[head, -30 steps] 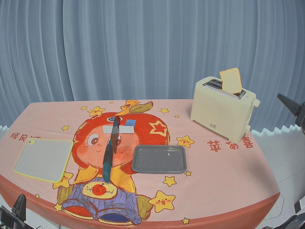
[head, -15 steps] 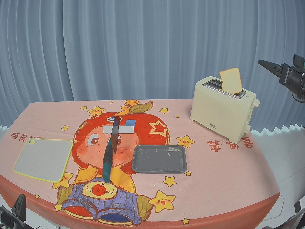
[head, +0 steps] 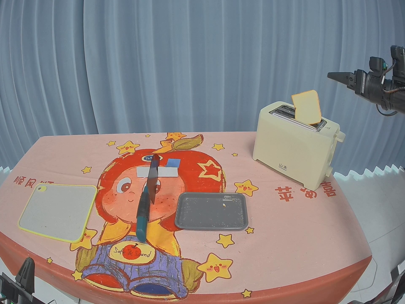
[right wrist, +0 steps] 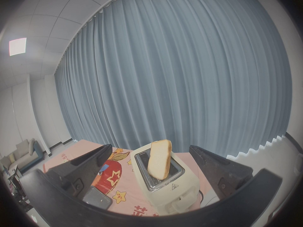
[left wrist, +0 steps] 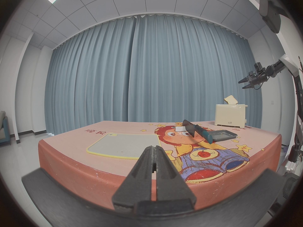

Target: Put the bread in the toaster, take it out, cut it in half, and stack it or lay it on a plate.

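Note:
A slice of bread (head: 306, 106) stands tilted in a slot of the cream toaster (head: 291, 148) at the table's far right. My right gripper (head: 337, 76) hangs high in the air, to the right of the toaster and above it, pointing toward it. In the right wrist view its fingers (right wrist: 94, 163) are spread wide apart and empty, with the bread (right wrist: 160, 159) and toaster (right wrist: 172, 186) below and beyond them. My left gripper (left wrist: 154, 149) is shut and empty, low in front of the table's near left edge.
A grey tray (head: 202, 214) lies mid-table. A knife (head: 145, 201) with a teal handle lies just left of it. A grey cutting board (head: 58, 211) with a yellow rim sits at the near left. A curtain hangs behind the table.
My right arm was already high and has moved mainly sideways, to a spot high up, right of the toaster. Bread, knife and left arm have not moved.

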Controlling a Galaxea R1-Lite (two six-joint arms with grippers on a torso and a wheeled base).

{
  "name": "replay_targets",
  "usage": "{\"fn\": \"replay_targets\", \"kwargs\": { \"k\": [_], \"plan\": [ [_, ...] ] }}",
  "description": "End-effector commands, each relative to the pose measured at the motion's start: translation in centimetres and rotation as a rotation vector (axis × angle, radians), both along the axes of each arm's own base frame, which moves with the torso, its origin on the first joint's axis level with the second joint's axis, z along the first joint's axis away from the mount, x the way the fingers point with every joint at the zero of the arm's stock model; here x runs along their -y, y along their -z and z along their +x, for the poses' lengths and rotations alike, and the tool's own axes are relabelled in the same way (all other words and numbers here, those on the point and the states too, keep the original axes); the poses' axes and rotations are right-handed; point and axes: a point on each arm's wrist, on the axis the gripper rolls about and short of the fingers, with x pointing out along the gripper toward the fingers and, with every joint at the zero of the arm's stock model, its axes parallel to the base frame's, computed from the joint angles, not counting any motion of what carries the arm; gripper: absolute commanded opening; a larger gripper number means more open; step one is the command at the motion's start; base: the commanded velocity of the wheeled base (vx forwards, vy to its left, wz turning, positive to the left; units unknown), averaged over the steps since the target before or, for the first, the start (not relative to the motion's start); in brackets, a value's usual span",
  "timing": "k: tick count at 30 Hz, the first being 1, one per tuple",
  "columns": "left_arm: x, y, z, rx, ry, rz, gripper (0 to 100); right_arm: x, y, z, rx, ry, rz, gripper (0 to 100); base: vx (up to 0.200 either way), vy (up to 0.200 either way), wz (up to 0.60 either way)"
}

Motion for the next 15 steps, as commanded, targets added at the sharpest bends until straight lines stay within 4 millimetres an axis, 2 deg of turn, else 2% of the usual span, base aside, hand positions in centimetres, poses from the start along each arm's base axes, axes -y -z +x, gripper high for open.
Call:
{"fn": "replay_targets", "kwargs": {
  "k": [1, 9, 15],
  "plan": [
    [0.0, 0.5, 0.0, -0.001, -0.001, -0.001, 0, -0.2, 1.7, 3.3, -0.058, -0.013, -0.030, 100, 0.000, 0.000, 0.00],
    [0.0, 0.5, 0.0, -0.001, -0.001, -0.001, 0, -1.3, 3.4, 6.0, -0.097, -0.044, -0.034, 100, 0.000, 0.000, 0.00],
    [0.0, 0.5, 0.0, -0.001, -0.001, -0.001, 0, -1.2, 4.1, 7.9, -0.102, -0.039, -0.032, 100, 0.000, 0.000, 0.00]
  ]
}}
